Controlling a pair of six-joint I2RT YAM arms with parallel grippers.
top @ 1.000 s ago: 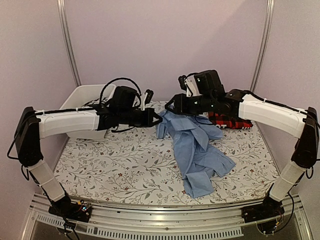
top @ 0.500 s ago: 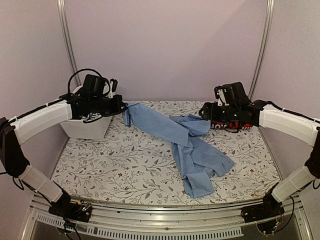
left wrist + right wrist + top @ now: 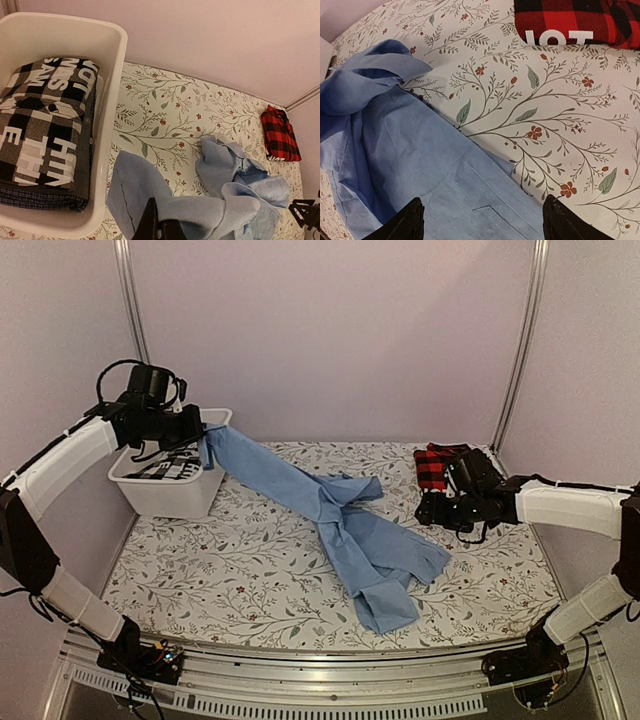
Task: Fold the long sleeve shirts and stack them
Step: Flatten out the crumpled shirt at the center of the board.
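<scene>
The table (image 3: 200, 570), covered in a floral print, carries the blue shirt (image 3: 330, 520), which lies unfolded. It stretches in a long diagonal from the far left down to a crumpled heap near the middle front. Its upper end is lifted off the table beside the white bin (image 3: 160, 498) at the far left. The plaid shirt (image 3: 435, 465) lies folded at the far right, well apart from the blue one, with white lettering showing on it. Inside the bin sits a folded black-and-white checked garment (image 3: 45, 125) on top of a darker one.

The left gripper (image 3: 203, 430) is raised over the bin's right rim, its fingers pressed together, pinching an edge of the blue shirt. The right gripper (image 3: 430, 510) hangs low just in front of the plaid shirt. Its fingers (image 3: 412, 217) are spread wide with nothing between them, above the right edge of the blue shirt. Whether they touch the cloth I cannot tell.
</scene>
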